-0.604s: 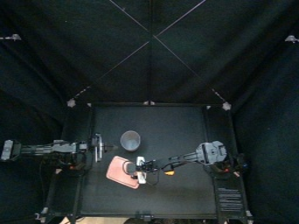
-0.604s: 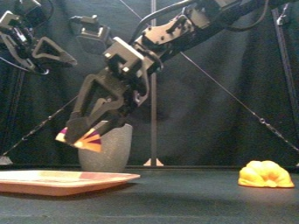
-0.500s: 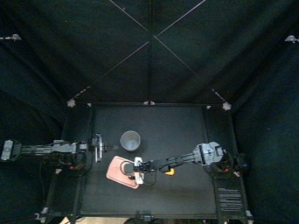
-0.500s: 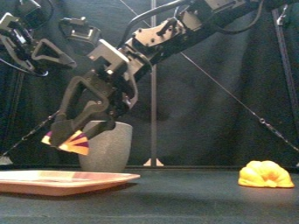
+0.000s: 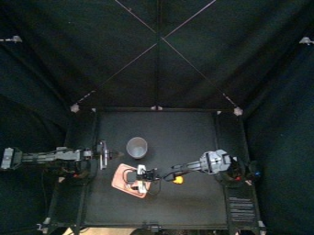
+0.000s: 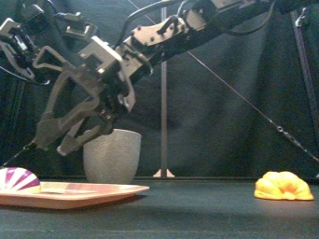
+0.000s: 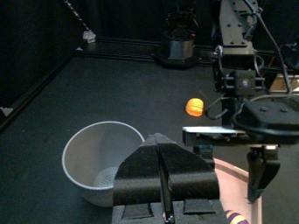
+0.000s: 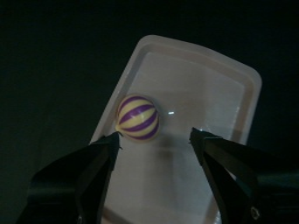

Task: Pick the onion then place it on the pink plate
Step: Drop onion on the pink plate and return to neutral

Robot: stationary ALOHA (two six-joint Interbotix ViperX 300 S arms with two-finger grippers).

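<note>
The onion (image 6: 18, 177), a purple and white striped ball, lies on the pink plate (image 6: 90, 191) near its left end. In the right wrist view the onion (image 8: 139, 117) rests free on the plate (image 8: 201, 94), just beyond the jaws. My right gripper (image 6: 65, 142) hangs open a little above the plate, nothing between its fingers; the top view shows this gripper (image 5: 141, 174) over the plate (image 5: 121, 176). The left gripper (image 7: 163, 171) is shut and empty, resting at the table's left beside the grey cup.
A tall grey speckled cup (image 6: 112, 155) stands behind the plate, near the table's middle (image 5: 138, 145). A yellow toy food (image 6: 284, 186) lies to the right of the plate, under the right arm (image 5: 177, 179).
My right gripper moved left over the plate, opened and let go of the onion, which now lies on the plate. The left arm stayed still.
</note>
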